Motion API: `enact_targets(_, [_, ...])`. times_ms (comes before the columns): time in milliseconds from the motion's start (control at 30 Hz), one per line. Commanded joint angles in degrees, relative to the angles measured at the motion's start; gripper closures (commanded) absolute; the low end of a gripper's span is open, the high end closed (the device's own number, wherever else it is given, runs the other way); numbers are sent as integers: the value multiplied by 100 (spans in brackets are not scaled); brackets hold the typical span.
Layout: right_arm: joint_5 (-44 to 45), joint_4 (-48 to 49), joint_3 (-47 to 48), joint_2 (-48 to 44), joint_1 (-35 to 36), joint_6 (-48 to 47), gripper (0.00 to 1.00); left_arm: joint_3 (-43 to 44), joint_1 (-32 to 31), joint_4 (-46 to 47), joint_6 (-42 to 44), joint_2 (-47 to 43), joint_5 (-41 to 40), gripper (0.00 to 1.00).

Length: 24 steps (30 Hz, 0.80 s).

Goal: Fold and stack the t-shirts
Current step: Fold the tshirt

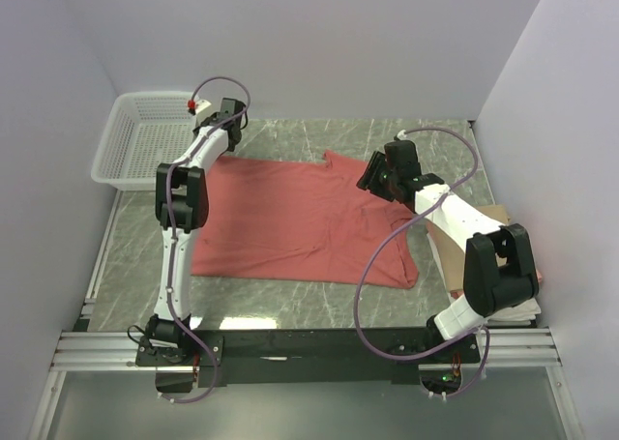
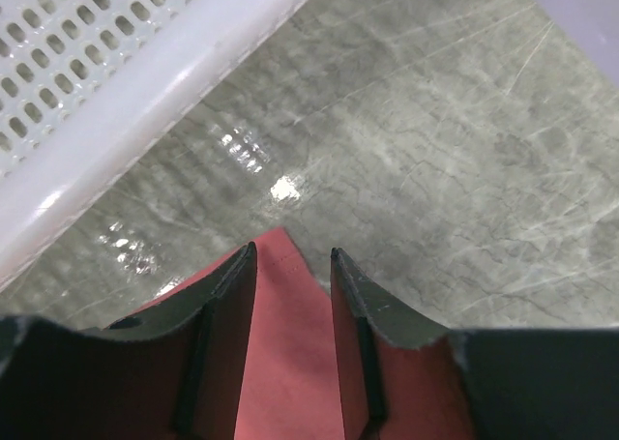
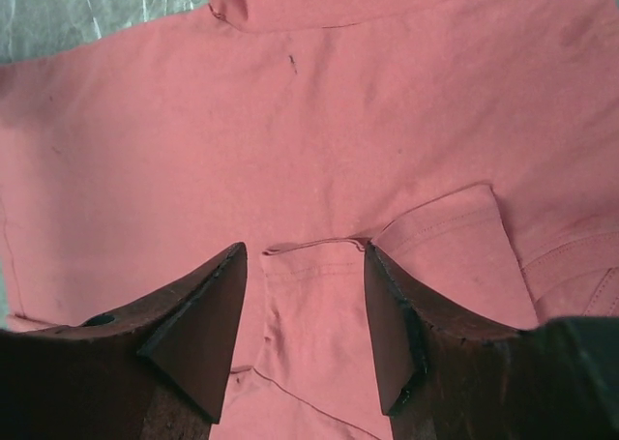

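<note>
Salmon-red shirt (image 1: 290,222) lies flat on the table (image 1: 290,309). My left gripper (image 2: 293,256), jaws spread, straddles its far-left corner just beside the basket (image 1: 106,164); right gripper (image 3: 305,251), spread too, hovers over its far-right side.

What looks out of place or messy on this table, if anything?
Only a sleeve of the salmon-red shirt: below the open right gripper it is folded over on itself in crumpled layers, while the rest of the shirt lies flat. A small dark fleck sits near the shirt's far edge. Nothing looks spilled or torn.
</note>
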Motion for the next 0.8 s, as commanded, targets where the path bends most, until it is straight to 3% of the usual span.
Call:
enact_targets(0, [-118, 201, 55, 57, -54, -22, 42, 259, 40, -87, 119, 130, -8, 58])
enact_targets(300, [-241, 210, 64, 162, -142, -13, 42, 259, 101, -61, 101, 217, 238, 60])
enact_targets(500, [-294, 201, 64, 206, -185, -22, 42, 189, 128, -34, 57, 165, 379, 76])
enact_targets(567, [-294, 210, 64, 198, -194, -13, 43, 119, 136, 62, 75, 43, 432, 87])
enact_targets(767, [-311, 210, 231, 320, -273, 57, 43, -277, 145, 466, 224, -450, 555, 95])
